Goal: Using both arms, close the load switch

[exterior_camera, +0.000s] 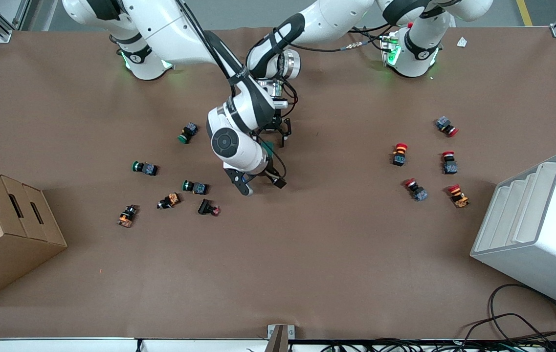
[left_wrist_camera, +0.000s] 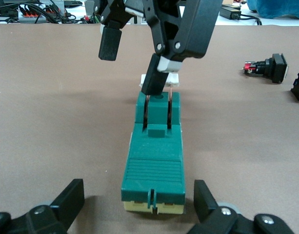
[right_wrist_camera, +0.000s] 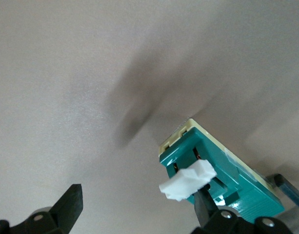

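Observation:
The load switch (left_wrist_camera: 154,163) is a dark green block on a cream base, lying on the brown table near its middle. Its white lever (left_wrist_camera: 171,78) is at the end nearer the front camera. In the front view only a green sliver (exterior_camera: 269,146) shows under the right arm. My left gripper (left_wrist_camera: 138,202) is open and straddles the switch's other end with gaps on both sides; it also shows in the front view (exterior_camera: 278,136). My right gripper (right_wrist_camera: 138,202) is open, with one finger (left_wrist_camera: 154,78) against the lever (right_wrist_camera: 188,181); it also shows in the front view (exterior_camera: 262,186).
Green-capped and orange push-buttons (exterior_camera: 194,187) lie toward the right arm's end, next to a cardboard box (exterior_camera: 4,230). Red-capped push-buttons (exterior_camera: 399,154) lie toward the left arm's end, next to a white rack (exterior_camera: 537,230). Two buttons show in the left wrist view.

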